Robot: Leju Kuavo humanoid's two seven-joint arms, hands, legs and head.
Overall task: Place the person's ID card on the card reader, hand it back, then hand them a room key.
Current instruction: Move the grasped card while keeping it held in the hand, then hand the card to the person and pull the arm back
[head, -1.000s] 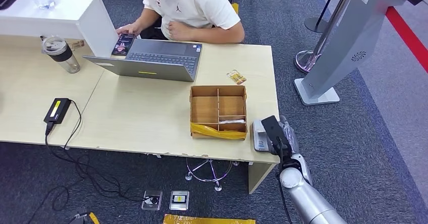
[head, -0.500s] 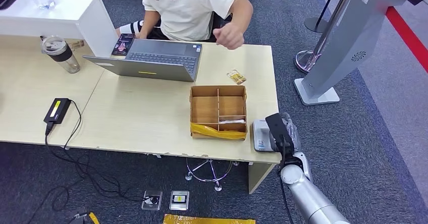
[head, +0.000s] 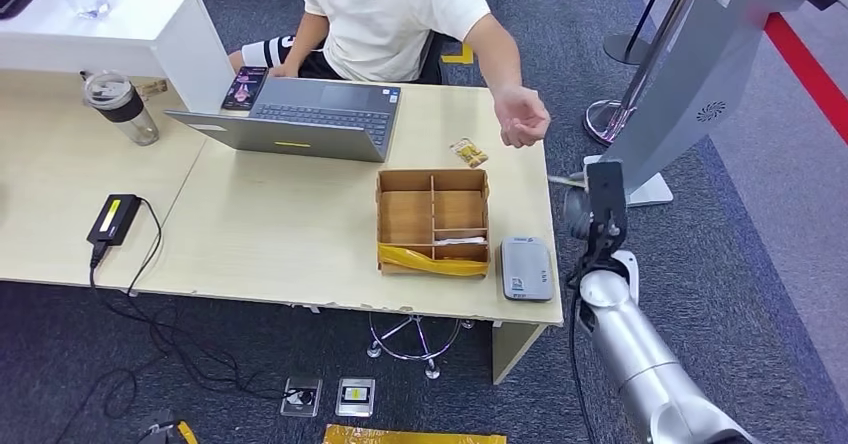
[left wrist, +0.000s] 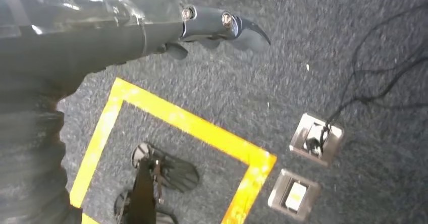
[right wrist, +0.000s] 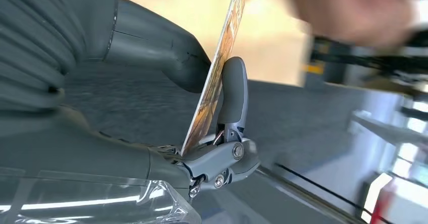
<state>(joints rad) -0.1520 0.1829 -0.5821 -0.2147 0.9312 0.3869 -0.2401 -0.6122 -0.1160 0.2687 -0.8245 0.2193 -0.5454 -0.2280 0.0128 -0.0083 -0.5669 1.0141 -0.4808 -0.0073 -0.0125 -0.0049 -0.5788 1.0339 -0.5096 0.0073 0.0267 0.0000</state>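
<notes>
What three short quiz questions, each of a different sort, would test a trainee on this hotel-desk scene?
1. True or false: the right hand pinches a card between thumb and finger.
2. Where is the card reader? A) inside the wooden box; B) on the desk beside the box; C) on the laptop.
3. Fill in: the person's hand is stretched over the desk's corner towards the robot's ____ hand.

Key: 1 true; 2 B; 3 right.
</notes>
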